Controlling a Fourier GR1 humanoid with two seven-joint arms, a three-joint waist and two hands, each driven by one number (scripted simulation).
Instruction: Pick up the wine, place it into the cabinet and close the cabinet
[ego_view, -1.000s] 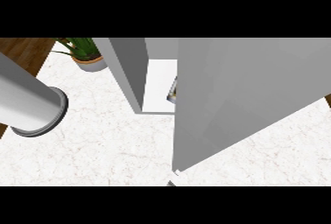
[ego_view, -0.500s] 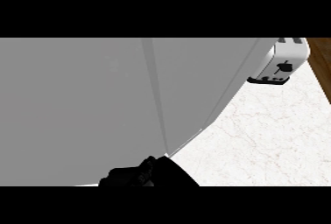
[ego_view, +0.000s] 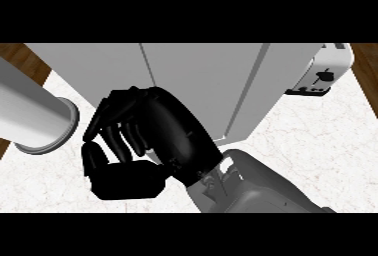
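My left forearm (ego_view: 33, 117) and its robot hand are out of view. My right robot hand (ego_view: 144, 142), fingers curled on nothing, is against the cabinet's still partly open door; toaster (ego_view: 325, 70) far right. Wine unseen, presumably inside; risk: a door gap left if my push slips off.

The right hand (ego_view: 148, 142), fingers seemingly curled on nothing, points to eleven o'clock; the left forearm (ego_view: 33, 117) is out of view.
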